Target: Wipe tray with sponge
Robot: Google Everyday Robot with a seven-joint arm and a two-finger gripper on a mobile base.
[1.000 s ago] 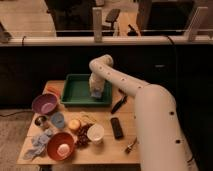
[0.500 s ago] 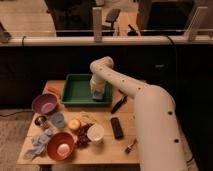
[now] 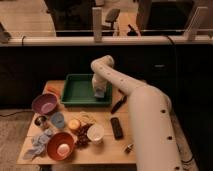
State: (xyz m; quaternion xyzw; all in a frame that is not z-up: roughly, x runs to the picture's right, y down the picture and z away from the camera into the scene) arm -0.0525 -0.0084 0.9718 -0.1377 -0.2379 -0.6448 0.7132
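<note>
A green tray (image 3: 77, 91) sits at the back of the wooden table (image 3: 107, 142). My white arm reaches from the right front over the table and bends down into the tray's right end. The gripper (image 3: 100, 93) is down inside the tray near its right wall. A pale block, apparently the sponge (image 3: 100, 94), shows at the gripper's tip against the tray floor. The arm hides the tray's back right corner.
A purple bowl (image 3: 45, 104), a red bowl (image 3: 61, 146), a white cup (image 3: 95, 133), an orange fruit (image 3: 74, 124), a blue cloth (image 3: 37, 144) and a light-blue cup (image 3: 57, 120) crowd the table's left and front. A black remote (image 3: 116, 128) and a dark utensil (image 3: 119, 104) lie beside the arm.
The gripper has shifted slightly within the right end of the tray. Nothing else on the table has moved.
</note>
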